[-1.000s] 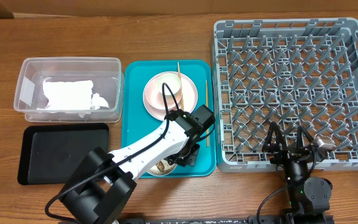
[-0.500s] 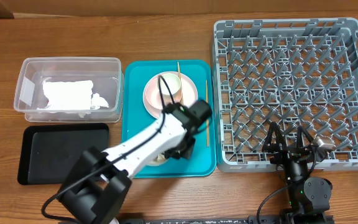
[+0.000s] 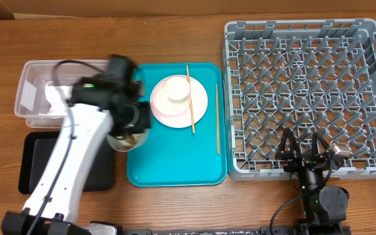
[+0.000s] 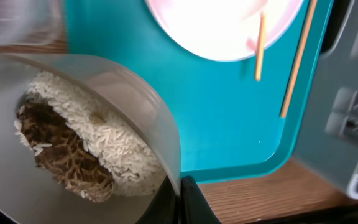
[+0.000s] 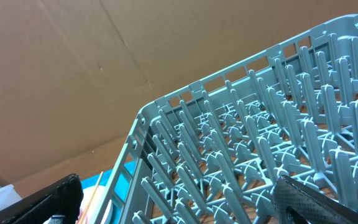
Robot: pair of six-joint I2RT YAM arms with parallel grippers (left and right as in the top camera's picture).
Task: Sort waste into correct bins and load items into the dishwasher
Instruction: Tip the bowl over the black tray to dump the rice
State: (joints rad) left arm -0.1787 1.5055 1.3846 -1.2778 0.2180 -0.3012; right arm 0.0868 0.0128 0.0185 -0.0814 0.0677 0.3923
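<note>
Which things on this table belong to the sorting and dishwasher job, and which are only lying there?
Job: grey-blue bowl of rice in the left tool, plate, cup, two chopsticks, clear tub, black tray, dish rack.
Just there: teal tray, wooden table.

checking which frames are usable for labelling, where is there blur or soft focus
overhead: sharp, only the left arm motion-smeared. left wrist: rice in the grey-blue bowl crisp, dish rack at right soft. right wrist: pegs clear, claw fingers dark, blurry.
</note>
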